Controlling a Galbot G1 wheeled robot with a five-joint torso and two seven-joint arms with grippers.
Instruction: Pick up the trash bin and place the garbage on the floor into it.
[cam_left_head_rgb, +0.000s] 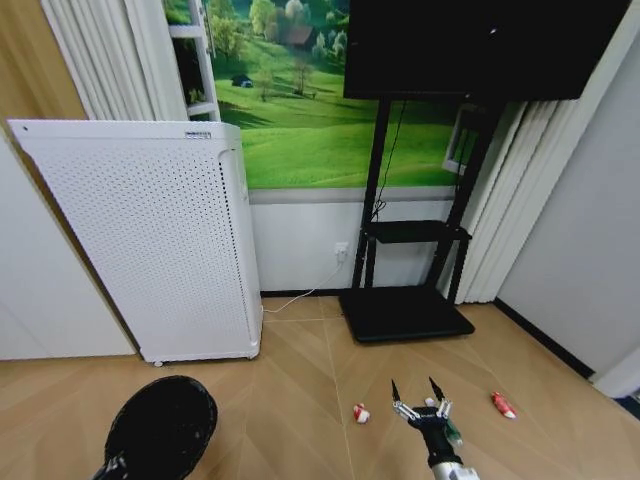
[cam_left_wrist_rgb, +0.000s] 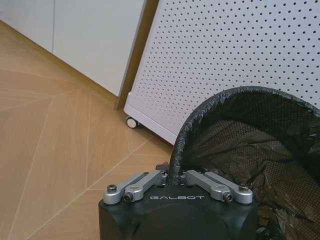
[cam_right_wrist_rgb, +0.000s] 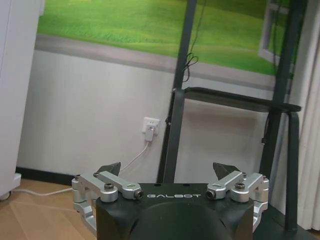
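Observation:
The trash bin (cam_left_head_rgb: 162, 423), a round black mesh basket with a black liner, hangs low at the left over the floor (cam_left_head_rgb: 300, 380). My left gripper (cam_left_wrist_rgb: 175, 175) is shut on the bin's rim (cam_left_wrist_rgb: 181, 140). My right gripper (cam_left_head_rgb: 415, 390) hovers open over the floor at the right, with nothing between its fingers. A white and red piece of garbage (cam_left_head_rgb: 361, 413) lies just left of it. A red piece (cam_left_head_rgb: 503, 404) lies to its right. A green piece (cam_left_head_rgb: 454, 433) peeks out from behind the right wrist.
A tall white perforated appliance (cam_left_head_rgb: 150, 240) on wheels stands behind the bin, close to it. A black TV stand (cam_left_head_rgb: 405, 310) with a flat base sits ahead of the right gripper. A white cable (cam_left_head_rgb: 300, 295) runs from a wall outlet along the floor.

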